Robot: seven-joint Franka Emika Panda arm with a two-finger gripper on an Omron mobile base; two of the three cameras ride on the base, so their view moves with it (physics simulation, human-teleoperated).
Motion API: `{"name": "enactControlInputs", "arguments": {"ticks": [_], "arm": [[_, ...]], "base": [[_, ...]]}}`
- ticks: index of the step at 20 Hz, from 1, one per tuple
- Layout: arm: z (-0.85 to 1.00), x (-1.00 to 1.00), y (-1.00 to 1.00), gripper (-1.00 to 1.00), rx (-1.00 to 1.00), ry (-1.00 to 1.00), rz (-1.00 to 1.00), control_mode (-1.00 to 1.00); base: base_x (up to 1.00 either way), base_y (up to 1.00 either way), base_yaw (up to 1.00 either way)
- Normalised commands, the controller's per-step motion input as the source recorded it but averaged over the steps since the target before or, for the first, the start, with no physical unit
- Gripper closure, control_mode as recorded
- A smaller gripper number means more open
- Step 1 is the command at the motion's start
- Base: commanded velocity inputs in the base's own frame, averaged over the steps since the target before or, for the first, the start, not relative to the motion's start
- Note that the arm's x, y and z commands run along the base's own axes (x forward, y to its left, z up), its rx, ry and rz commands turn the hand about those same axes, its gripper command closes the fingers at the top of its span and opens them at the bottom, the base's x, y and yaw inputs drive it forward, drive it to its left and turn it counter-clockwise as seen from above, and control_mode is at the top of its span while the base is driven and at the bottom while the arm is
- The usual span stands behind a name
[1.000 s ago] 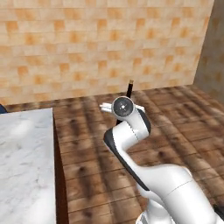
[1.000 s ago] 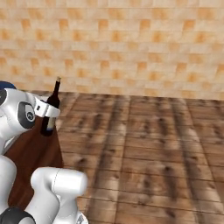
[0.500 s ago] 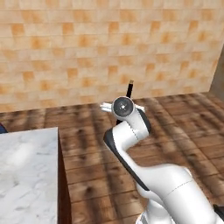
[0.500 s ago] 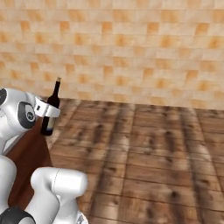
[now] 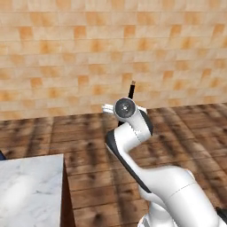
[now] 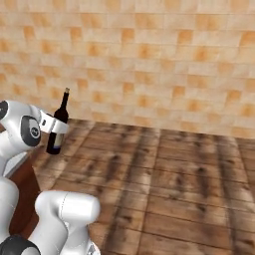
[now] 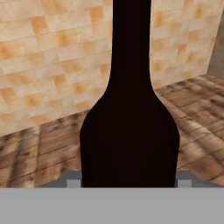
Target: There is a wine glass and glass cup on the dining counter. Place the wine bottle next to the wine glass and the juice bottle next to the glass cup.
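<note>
The gripper (image 6: 56,125) is seen clamped on the body of the wine bottle (image 6: 58,127), which is carried upright in the air above the wood floor (image 6: 164,174), beside the dining counter (image 5: 31,190).

Since a second ago the whole view has been swung: less of the marble top is taken in at the left, and more bare floor and the tan brick wall (image 5: 66,57) are brought into frame, so the base is judged to be turning in transit with delivery not yet begun. The bottle's base is cut off in the hand view, and from the left base view all but its neck is hidden behind the arm.
</note>
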Motion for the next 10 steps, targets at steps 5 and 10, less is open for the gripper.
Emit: {"name": "enactControlInputs", "arguments": {"ticks": [5, 10], "arm": [[0.00, 0.00, 0.00, 1.00, 0.00, 0.00, 0.00, 1.00], [0.00, 0.00, 0.00, 1.00, 0.00, 0.00, 0.00, 1.00]], "base": [[0.83, -0.10, 0.15], [0.82, -0.10, 0.16]]}}
